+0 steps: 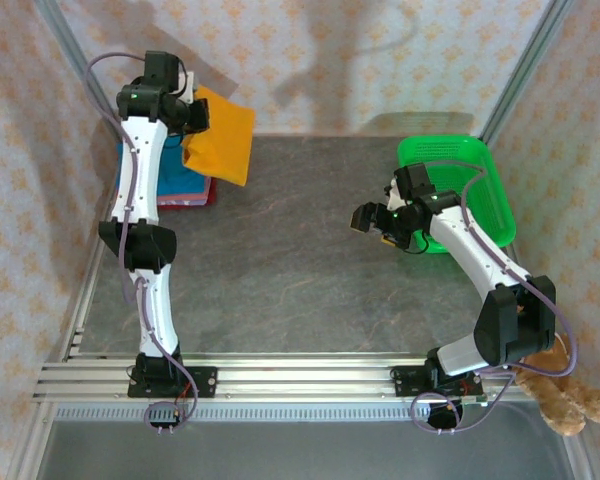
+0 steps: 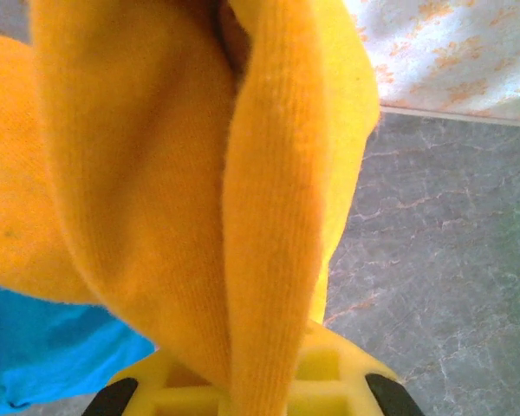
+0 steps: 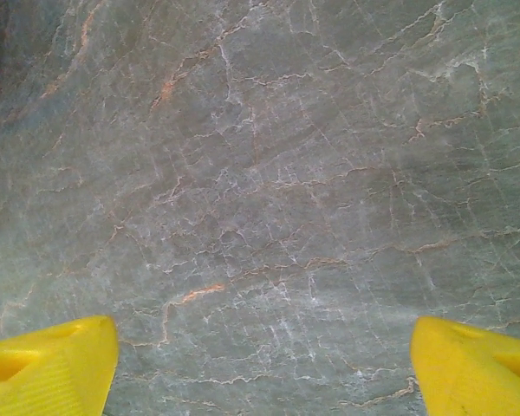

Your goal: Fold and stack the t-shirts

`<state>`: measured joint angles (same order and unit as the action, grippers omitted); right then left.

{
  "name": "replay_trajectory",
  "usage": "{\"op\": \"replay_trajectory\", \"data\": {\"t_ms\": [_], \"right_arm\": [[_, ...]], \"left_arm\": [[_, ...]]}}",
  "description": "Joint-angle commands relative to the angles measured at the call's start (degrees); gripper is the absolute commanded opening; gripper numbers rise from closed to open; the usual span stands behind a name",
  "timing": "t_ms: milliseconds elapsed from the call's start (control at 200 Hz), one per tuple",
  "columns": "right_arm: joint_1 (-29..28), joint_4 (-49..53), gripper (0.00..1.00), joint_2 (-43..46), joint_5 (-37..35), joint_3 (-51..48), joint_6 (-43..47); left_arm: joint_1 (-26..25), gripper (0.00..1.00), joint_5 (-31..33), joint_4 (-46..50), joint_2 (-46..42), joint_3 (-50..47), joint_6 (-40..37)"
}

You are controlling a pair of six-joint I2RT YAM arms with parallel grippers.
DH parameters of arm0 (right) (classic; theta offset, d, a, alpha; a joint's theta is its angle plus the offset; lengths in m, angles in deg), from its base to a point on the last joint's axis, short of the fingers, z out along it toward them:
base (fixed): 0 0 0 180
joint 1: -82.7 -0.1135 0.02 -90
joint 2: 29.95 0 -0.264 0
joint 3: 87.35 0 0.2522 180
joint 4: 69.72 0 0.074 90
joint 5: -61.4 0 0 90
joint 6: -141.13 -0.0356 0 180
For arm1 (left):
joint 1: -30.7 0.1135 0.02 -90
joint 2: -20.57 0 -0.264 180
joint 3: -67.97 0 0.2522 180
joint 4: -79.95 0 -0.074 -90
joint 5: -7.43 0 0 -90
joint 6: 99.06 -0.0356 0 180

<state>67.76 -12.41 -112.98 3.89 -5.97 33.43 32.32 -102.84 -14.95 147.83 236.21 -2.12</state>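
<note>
A grey marbled table (image 1: 300, 270) sits between patterned walls, with two arms bolted at its near edge. At the right are one green basket (image 1: 470, 160) and one teddy bear (image 1: 565, 395). Four shirts are in sight at the far left. The orange t-shirt (image 1: 225, 135) hangs from the left gripper (image 1: 192, 112), whose jaws are pinched tight on its cloth. Under it, the blue t-shirt (image 1: 175, 175) lies on the pink and red t-shirts (image 1: 195, 200). The left wrist view adds the orange folds bunched close and blue beneath. The right gripper (image 1: 365, 220) hovers well apart from them, and its yellow fingers (image 3: 48, 368) are spread wide over bare table.
</note>
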Motion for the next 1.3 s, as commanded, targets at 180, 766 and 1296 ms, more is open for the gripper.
{"op": "replay_trajectory", "data": {"t_ms": [180, 766, 1296], "right_arm": [[0.06, 2.61, 0.88, -1.64, -2.58, 2.69, 1.06], [-1.55, 4.29, 0.91, -2.80, -4.23, 5.05, -0.10], [-3.35, 6.36, 0.92, -4.22, -6.15, 8.16, -0.79]], "left_arm": [[4.67, 0.00, -4.50, -1.69, -4.04, 2.06, -2.22], [8.83, 0.00, -12.39, 1.46, -4.87, 2.06, -5.11], [13.13, 0.00, -16.86, 4.77, -4.02, 1.75, -7.86]]}}
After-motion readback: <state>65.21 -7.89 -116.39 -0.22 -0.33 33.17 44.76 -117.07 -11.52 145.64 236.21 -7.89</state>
